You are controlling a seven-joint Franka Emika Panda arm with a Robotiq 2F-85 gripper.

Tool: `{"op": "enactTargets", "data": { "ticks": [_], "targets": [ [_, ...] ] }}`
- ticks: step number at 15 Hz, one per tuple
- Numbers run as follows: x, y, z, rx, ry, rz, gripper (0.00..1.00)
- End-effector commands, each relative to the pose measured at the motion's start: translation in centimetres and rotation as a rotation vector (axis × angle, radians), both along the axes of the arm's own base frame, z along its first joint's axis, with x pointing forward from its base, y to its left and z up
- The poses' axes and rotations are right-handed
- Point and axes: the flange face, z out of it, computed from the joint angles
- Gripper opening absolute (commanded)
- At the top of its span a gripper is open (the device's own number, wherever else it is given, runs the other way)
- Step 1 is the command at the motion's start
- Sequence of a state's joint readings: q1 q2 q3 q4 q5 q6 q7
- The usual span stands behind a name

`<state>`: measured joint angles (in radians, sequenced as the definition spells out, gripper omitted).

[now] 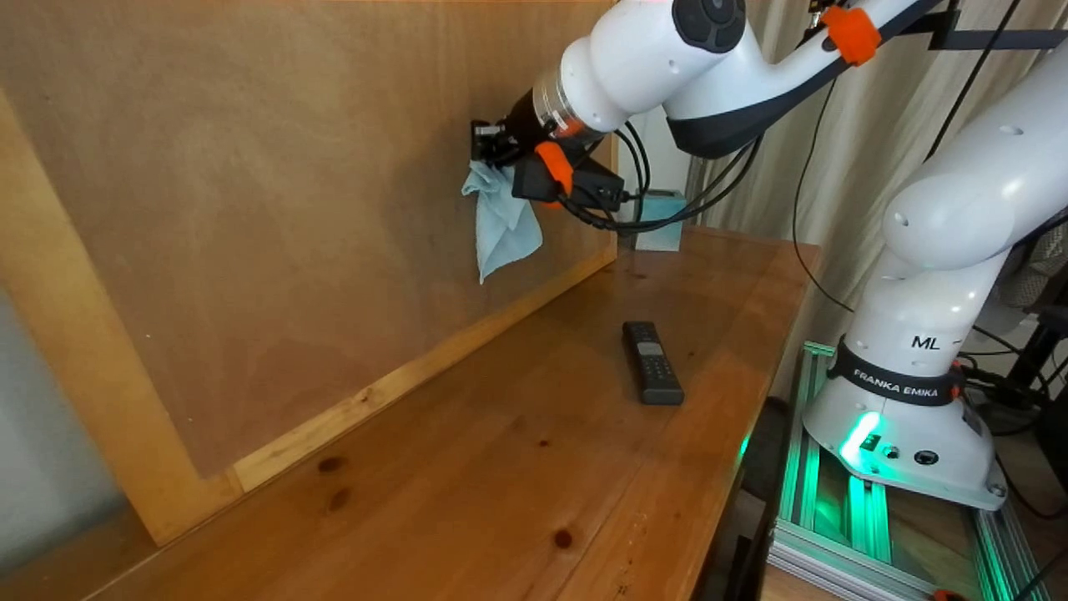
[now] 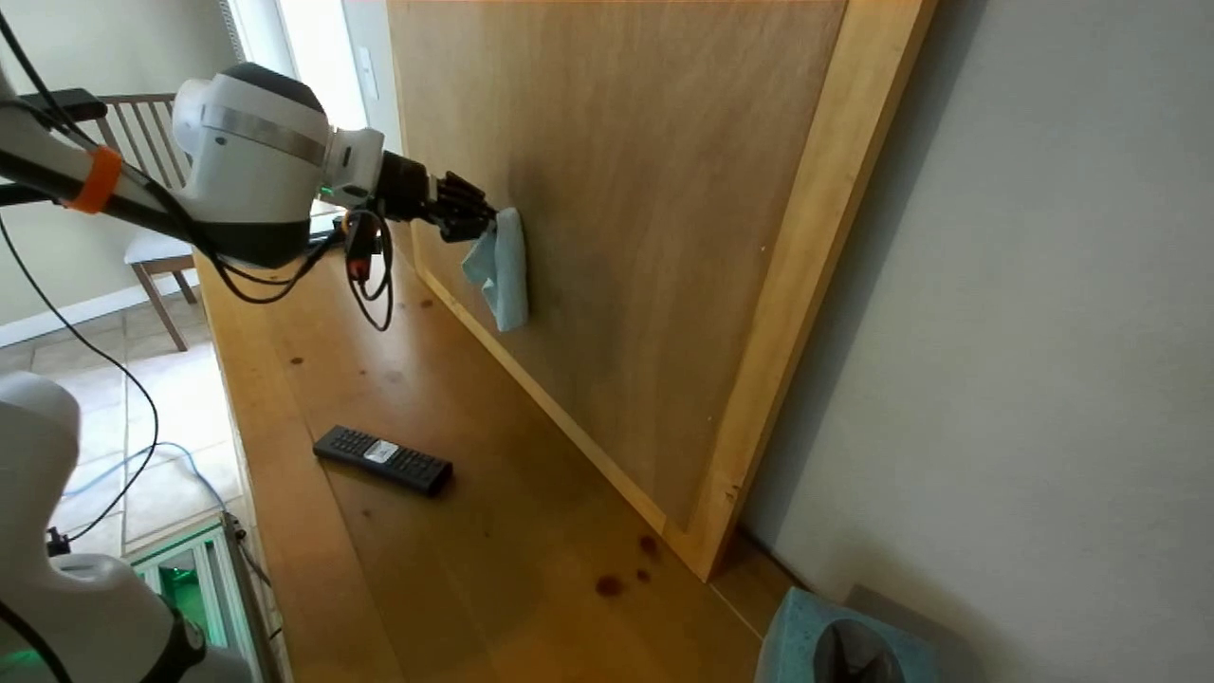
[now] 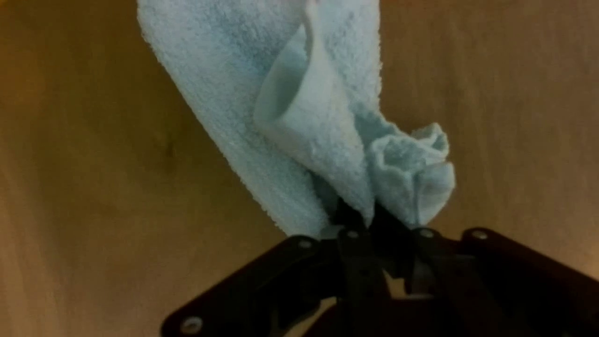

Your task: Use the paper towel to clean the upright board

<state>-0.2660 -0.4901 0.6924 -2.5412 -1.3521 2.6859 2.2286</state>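
The paper towel is a light blue cloth (image 1: 505, 221); it also shows in an exterior view (image 2: 509, 275) and in the wrist view (image 3: 224, 93). My gripper (image 1: 491, 154), seen also in an exterior view (image 2: 488, 220) and the wrist view (image 3: 367, 220), is shut on the towel's upper part. The fingertips are partly hidden by its folds. The rest of the towel hangs down, creased. The upright board (image 1: 250, 184) is brown wood in a lighter frame and shows in both exterior views (image 2: 654, 161). Gripper and towel are close against its face; exact contact cannot be told.
A wooden tabletop (image 1: 467, 476) runs along the board's foot. A black handset (image 1: 653, 365) lies on it, seen in both exterior views (image 2: 382, 460). A light blue tissue box (image 1: 659, 225) stands by one end of the board, also in an exterior view (image 2: 787, 636). Cables hang under the wrist.
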Motion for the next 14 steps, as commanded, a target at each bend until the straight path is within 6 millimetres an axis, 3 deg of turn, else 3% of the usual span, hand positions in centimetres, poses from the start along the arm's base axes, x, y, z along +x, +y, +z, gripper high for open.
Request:
{"op": "enactTargets", "data": {
  "ticks": [1,9,14],
  "targets": [
    [0.0,-0.4,2.7,0.023,-0.102,-0.020,0.02],
    [-1.5,1.5,5.3,0.159,-0.163,0.072,0.02],
    [-1.8,2.5,4.5,0.202,-0.098,0.153,0.02]
  ]
}}
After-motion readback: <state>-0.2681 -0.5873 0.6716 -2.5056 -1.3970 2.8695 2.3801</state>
